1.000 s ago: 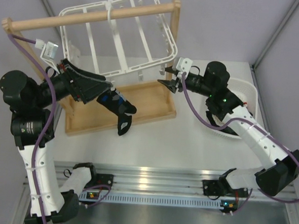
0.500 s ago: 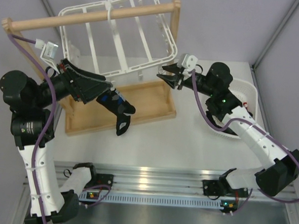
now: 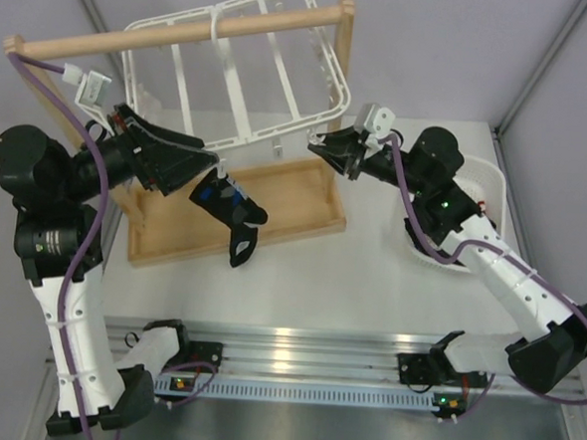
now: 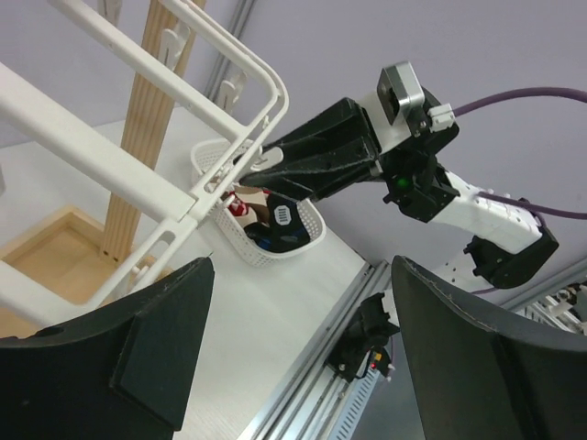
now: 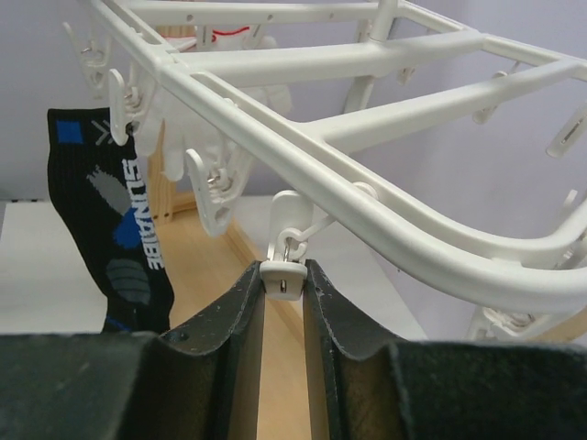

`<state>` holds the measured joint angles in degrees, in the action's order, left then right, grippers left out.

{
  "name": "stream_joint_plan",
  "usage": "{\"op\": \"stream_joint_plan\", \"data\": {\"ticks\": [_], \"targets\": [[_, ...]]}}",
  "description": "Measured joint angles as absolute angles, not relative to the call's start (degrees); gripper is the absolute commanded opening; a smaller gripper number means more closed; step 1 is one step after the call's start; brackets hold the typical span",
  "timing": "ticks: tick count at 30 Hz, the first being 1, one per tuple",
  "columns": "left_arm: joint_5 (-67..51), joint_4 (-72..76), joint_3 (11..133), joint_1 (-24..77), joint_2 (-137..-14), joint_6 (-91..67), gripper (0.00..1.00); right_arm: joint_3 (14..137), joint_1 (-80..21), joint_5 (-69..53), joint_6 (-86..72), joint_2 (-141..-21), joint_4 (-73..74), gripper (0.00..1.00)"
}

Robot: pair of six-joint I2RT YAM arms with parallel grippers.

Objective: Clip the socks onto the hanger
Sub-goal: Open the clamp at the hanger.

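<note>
**Sock** (image 3: 229,211), black with blue and white patches: hangs by its top from a peg on the near edge of the hanger (image 5: 303,62), toward the left corner, toe down over the stand's wooden base.

**Hanger:** hooked on the wooden rail (image 3: 105,37), tilted, and judged free to swing. More dark fabric lies in the white basket (image 4: 275,255) at the right, well apart from the frame.

**Risks, as judged:**
- The right gripper (image 5: 282,286) has both fingers pressed against a small clip (image 5: 281,271) dangling at the near right corner.
- That clip hangs on a loose link, so an off-centre squeeze may twist it out of the jaws.
- Any pull may swing the frame and jolt the hung sock.
- No sock is near this clip, so it may open with nothing to feed.

**Pose:**
- The right arm reaches forward and left from beside the basket, fingertips just under the frame.
- The left gripper (image 4: 301,275) stands wide open and empty beside the hung sock, forearm raised.
</note>
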<state>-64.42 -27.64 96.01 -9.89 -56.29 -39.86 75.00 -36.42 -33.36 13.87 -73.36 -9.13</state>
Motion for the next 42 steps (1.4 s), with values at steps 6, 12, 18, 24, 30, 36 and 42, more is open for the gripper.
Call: {"op": "stream_joint_plan", "data": {"ticks": [6, 12, 18, 24, 30, 36, 42], "targets": [[-62.8, -41.1, 111.2, -9.9, -64.6, -29.4, 0.82, 75.0, -40.6, -30.1, 13.2, -73.0, -8.0, 0.04], [-62.1, -50.7, 116.4, -9.9, -69.8, -21.9, 0.81, 76.4, -41.9, -28.5, 13.3, -73.1, -3.9, 0.02], [-61.0, -56.6, 116.5, -7.7, -71.8, -17.8, 0.78, 82.1, -43.5, -27.4, 14.6, -74.2, 0.8, 0.02], [-58.5, -59.1, 116.5, -3.2, -71.5, -16.1, 0.76, 86.3, -44.2, -25.8, 16.7, -75.5, 5.5, 0.01], [-52.8, -60.4, 117.0, 0.4, -71.3, -13.4, 0.74, 86.7, -44.3, -24.8, 18.1, -76.0, 9.1, 0.01], [-43.4, -61.3, 131.2, 3.3, -79.7, -11.0, 0.73, 86.7, -44.4, -23.6, 18.9, -76.2, 10.6, 0.00], [-35.2, -60.5, 135.2, 15.9, -85.2, -8.3, 0.64, 86.7, -44.4, -22.2, 19.0, -76.2, 10.8, 0.00]]}}
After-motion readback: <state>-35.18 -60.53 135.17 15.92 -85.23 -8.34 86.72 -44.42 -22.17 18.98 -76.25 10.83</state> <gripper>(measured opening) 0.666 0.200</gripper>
